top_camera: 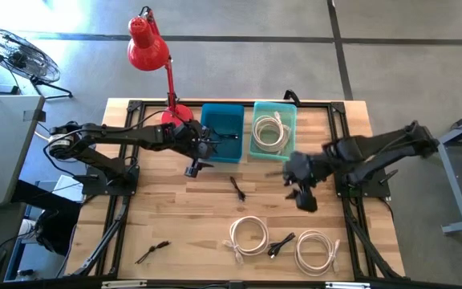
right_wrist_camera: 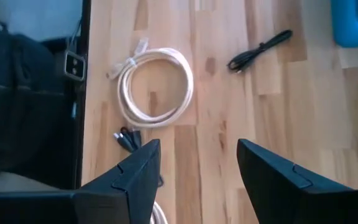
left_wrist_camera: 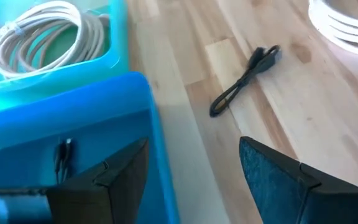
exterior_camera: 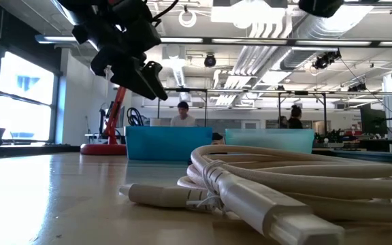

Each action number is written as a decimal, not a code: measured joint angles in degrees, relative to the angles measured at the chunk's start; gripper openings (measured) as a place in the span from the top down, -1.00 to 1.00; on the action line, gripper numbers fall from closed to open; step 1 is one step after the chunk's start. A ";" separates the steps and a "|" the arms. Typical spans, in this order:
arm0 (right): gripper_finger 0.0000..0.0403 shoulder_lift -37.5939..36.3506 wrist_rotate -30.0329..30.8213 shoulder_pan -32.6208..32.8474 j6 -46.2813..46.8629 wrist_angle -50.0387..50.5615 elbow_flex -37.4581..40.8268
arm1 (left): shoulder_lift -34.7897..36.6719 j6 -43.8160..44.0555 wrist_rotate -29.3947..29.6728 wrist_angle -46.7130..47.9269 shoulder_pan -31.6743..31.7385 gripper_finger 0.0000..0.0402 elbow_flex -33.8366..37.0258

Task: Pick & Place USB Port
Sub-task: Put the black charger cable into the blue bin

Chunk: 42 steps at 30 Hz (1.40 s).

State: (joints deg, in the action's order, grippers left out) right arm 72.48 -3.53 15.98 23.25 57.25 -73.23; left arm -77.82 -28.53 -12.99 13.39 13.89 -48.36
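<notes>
A short black USB cable (top_camera: 237,189) (left_wrist_camera: 244,81) (right_wrist_camera: 260,50) lies flat on the wood between the two arms. A second black cable (left_wrist_camera: 64,155) lies inside the blue bin (top_camera: 223,132) (left_wrist_camera: 73,118). My left gripper (top_camera: 195,167) (left_wrist_camera: 194,180) hangs open above the table at the blue bin's near wall and holds nothing. My right gripper (top_camera: 303,197) (right_wrist_camera: 197,180) hovers open over the table, right of the loose black cable, and is also empty. In the low view my left gripper (exterior_camera: 135,68) is raised well above the tabletop.
The teal bin (top_camera: 273,128) holds a white cable coil (left_wrist_camera: 36,34). Two more white coils (top_camera: 249,235) (top_camera: 315,249) lie near the near edge, with a black cable (top_camera: 279,245) between them and another (top_camera: 152,251) at near left. A red lamp (top_camera: 151,48) stands just left of the blue bin.
</notes>
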 joint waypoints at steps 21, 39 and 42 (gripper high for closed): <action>-0.02 21.83 0.42 19.89 15.85 -5.02 0.00 | -0.02 5.04 0.44 0.00 -8.40 -0.22 0.02; -0.02 34.67 -1.60 22.06 15.17 -5.65 0.00 | -0.02 12.37 -2.06 -2.73 -11.68 -0.22 0.02; -0.01 34.86 -1.79 21.93 14.83 -5.95 0.00 | -0.02 12.39 -1.91 -4.60 -13.36 -0.22 0.02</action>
State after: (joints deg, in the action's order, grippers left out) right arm 107.34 -5.32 37.91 38.09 51.30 -73.23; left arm -77.84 -16.15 -14.90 8.79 0.53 -48.34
